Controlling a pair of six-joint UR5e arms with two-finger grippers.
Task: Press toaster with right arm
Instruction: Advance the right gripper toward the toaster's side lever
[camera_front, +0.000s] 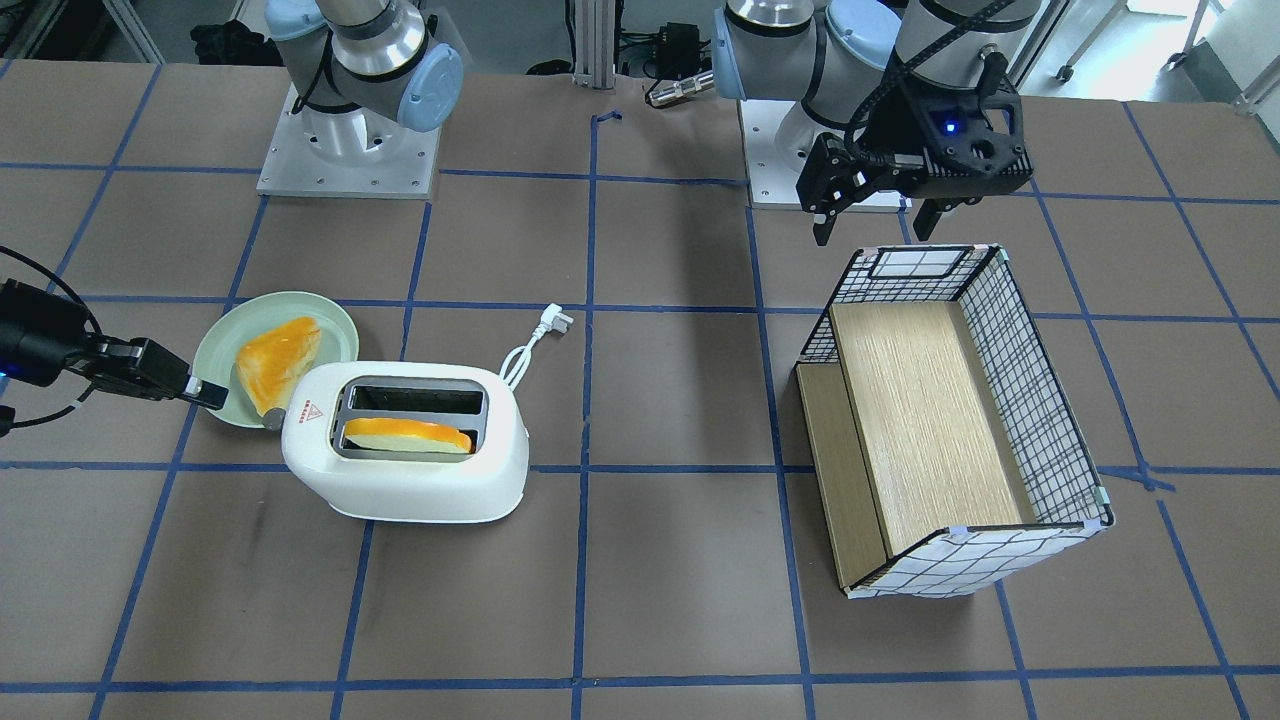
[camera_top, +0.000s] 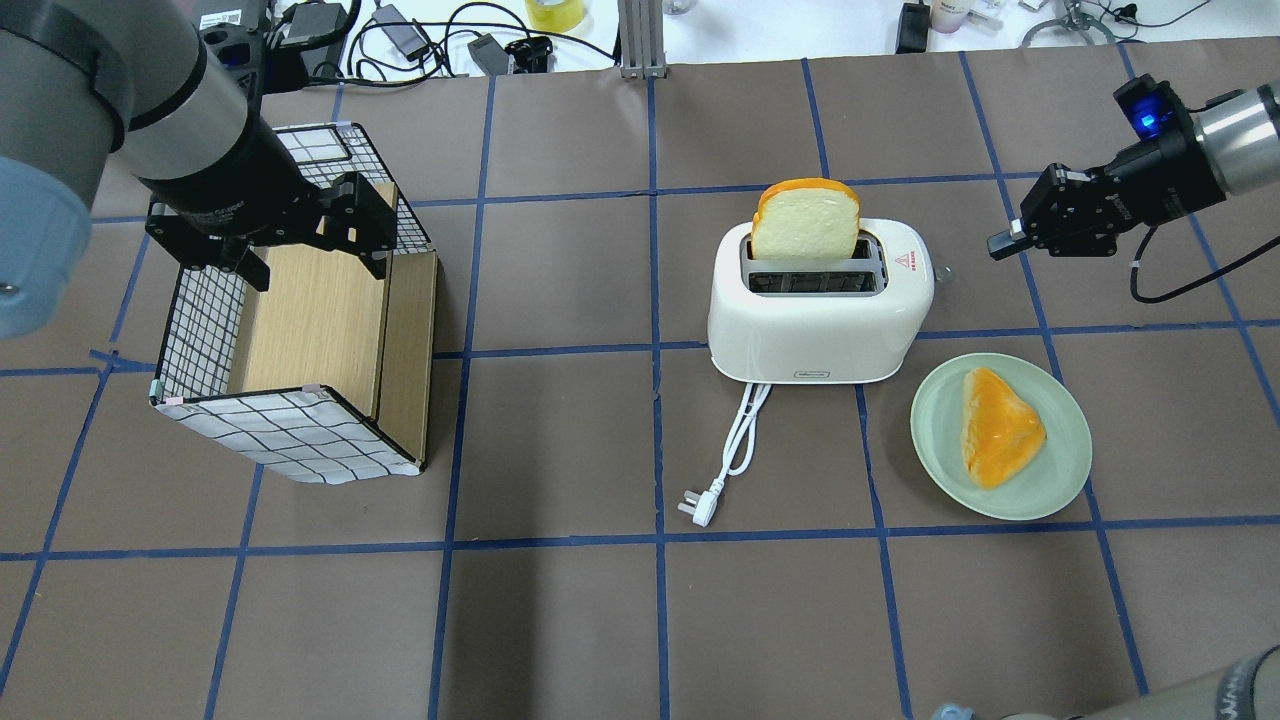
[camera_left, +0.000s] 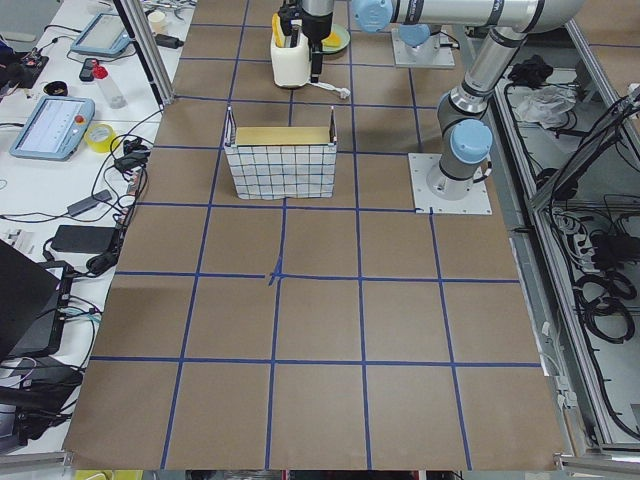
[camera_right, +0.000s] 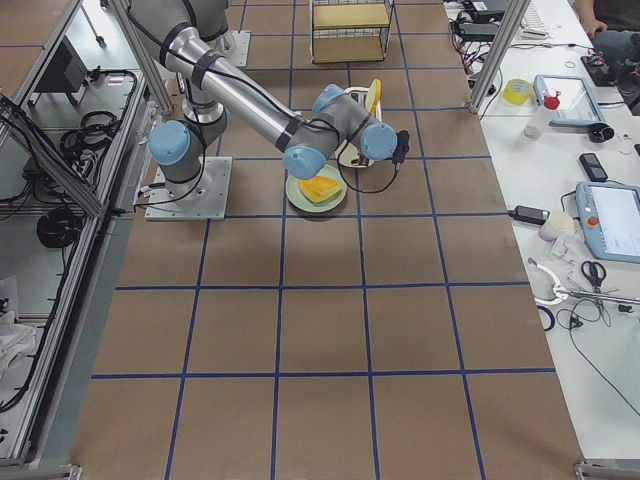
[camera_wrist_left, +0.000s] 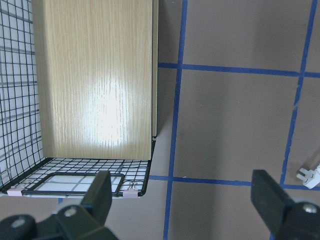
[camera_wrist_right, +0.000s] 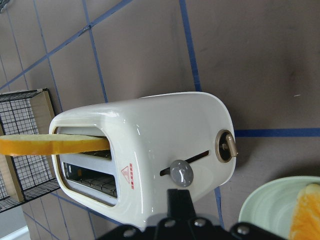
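Note:
The white two-slot toaster stands on the table with a toast slice sticking up from one slot. My right gripper is shut and empty, level with the toaster's end and a short way from it. In the right wrist view the toaster fills the middle of the frame. Its grey lever knob sits high in its slot, just ahead of my shut fingertips. My left gripper is open and empty above the wire basket's end.
A green plate with a bread piece lies beside the toaster, under my right gripper's path. The toaster's cord and plug trail on the table. A wire basket with wooden boards stands under the left arm.

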